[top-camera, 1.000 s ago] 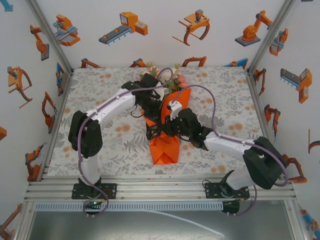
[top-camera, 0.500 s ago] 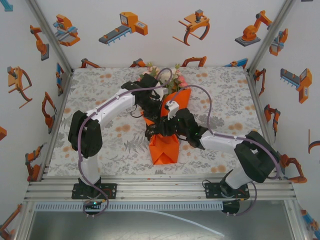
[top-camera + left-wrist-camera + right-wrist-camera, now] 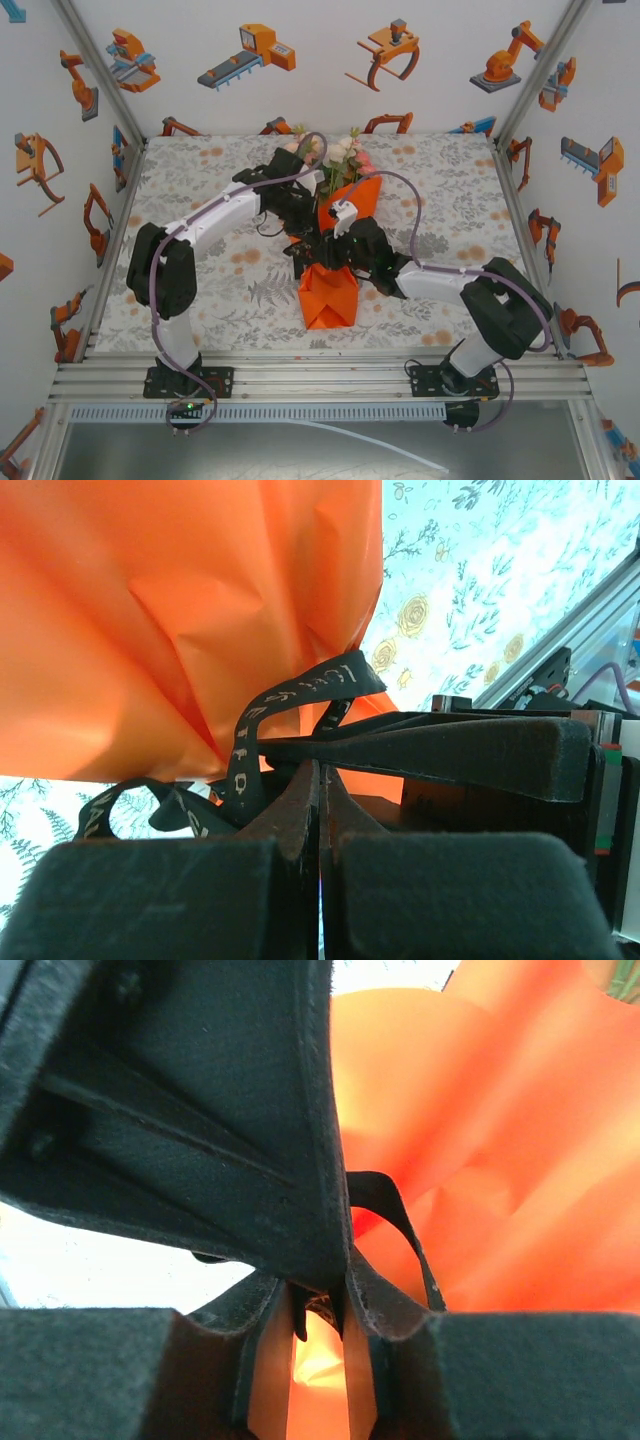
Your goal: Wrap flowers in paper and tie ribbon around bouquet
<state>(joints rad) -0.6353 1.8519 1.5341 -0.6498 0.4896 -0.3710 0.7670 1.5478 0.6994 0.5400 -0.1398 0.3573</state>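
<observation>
Cinching the ribbon (image 3: pixel 300 695) around the bouquet's (image 3: pixel 329 298) waist

Bouquet lies mid-tabletop (image 3: pixel 450 180); left claw (image 3: pixel 320 780) is pressed together, seemingly on the ribbon; right claw (image 3: pixel 318 1312) appears to be closing around another stretch; draw the ends apart evenly and gently, or the paper (image 3: pixel 150 630) may tear.

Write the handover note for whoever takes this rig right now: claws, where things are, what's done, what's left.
Left claw: shut, pinching the ribbon at its tips.
Right claw: closing on a strand of the ribbon, crossing close to the left one.
Things: the flowers are inside the paper, which is rolled into a cone lying on the table with the blooms toward the far side. The ribbon loops at the cone's narrow waist.
Done: the wrapping.
Left: the ribbon loops look slack and no finished knot is visible. Probably pull it snug, tie it, then let go.
</observation>
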